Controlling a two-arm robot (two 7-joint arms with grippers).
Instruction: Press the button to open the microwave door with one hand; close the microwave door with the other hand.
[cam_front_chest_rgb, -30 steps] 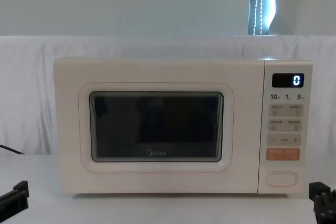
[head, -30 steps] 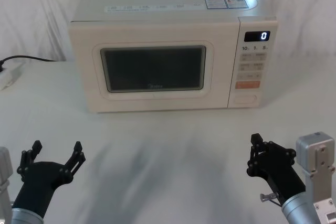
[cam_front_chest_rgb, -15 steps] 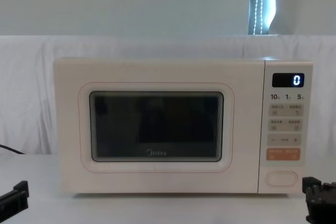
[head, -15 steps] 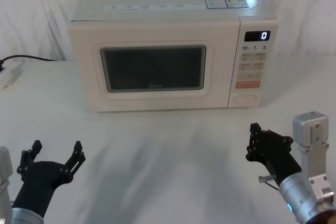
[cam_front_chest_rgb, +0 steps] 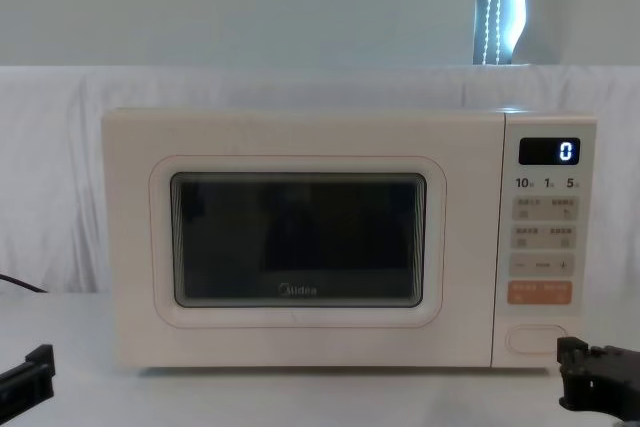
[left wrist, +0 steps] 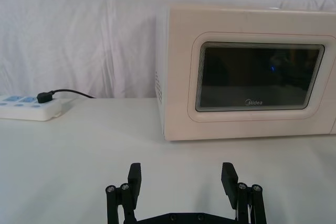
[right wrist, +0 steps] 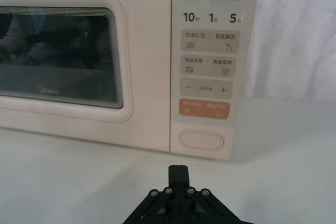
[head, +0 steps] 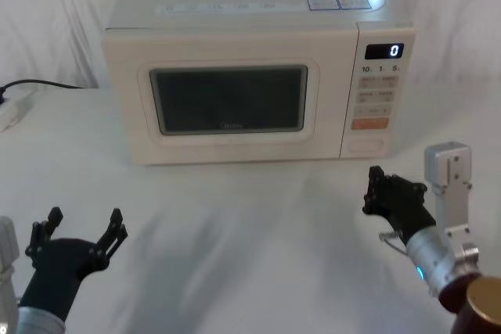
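Note:
The cream microwave stands at the back of the table with the microwave door [head: 227, 127] closed, its dark window [left wrist: 260, 77] facing me. The button [head: 366, 146], a plain cream pill shape [right wrist: 200, 140], sits at the bottom of the control panel [cam_front_chest_rgb: 536, 339]. My right gripper [head: 372, 191] is shut, its fingertips together [right wrist: 178, 172], and it hovers low over the table a short way in front of the button, not touching it [cam_front_chest_rgb: 575, 377]. My left gripper [head: 84, 223] stands open near the front left, far from the door [left wrist: 181, 178].
An orange key [right wrist: 205, 109] lies just above the button, with small beige keys and a lit display [head: 384, 52] higher up. A white power strip [left wrist: 29, 113] with a black cable lies at the far left. White cloth covers the table [head: 250, 224] and hangs behind.
My right gripper has moved forward toward the microwave's control panel, nearer the button. The left gripper and the door have not moved.

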